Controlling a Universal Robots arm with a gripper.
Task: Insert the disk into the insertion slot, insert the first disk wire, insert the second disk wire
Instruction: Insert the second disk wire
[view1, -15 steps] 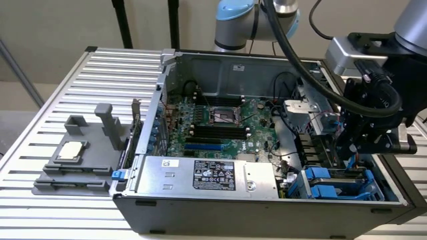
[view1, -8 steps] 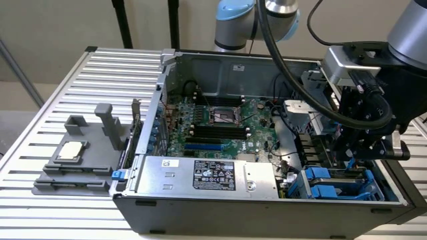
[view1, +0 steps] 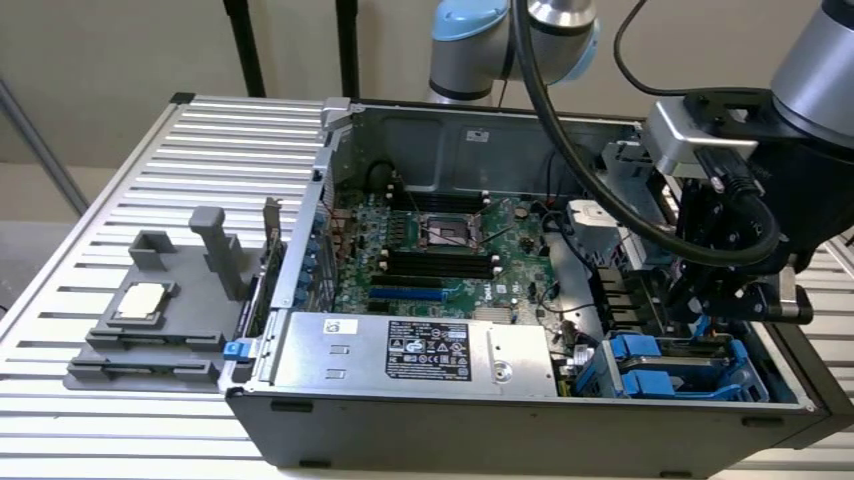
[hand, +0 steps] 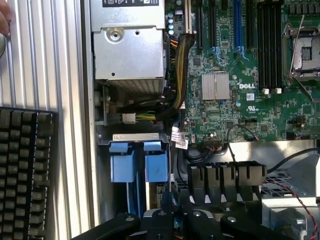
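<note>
Closest to the lens, black gripper, poised low inside the open computer case; nearly closed, no telling whether gripping anything. Hangs just beside the insertion slot, likely so as to reach the drive's connector end from above. Inside the slot, two blue carrier tabs side by side; disk probably seated behind them, metal body hidden. Case laid on its side, lid off, for access from overhead. Holds motherboard, silver power supply, yellow-black cable bundle. Outside, on the slatted table, grey fixture cradling a small chip.
</note>
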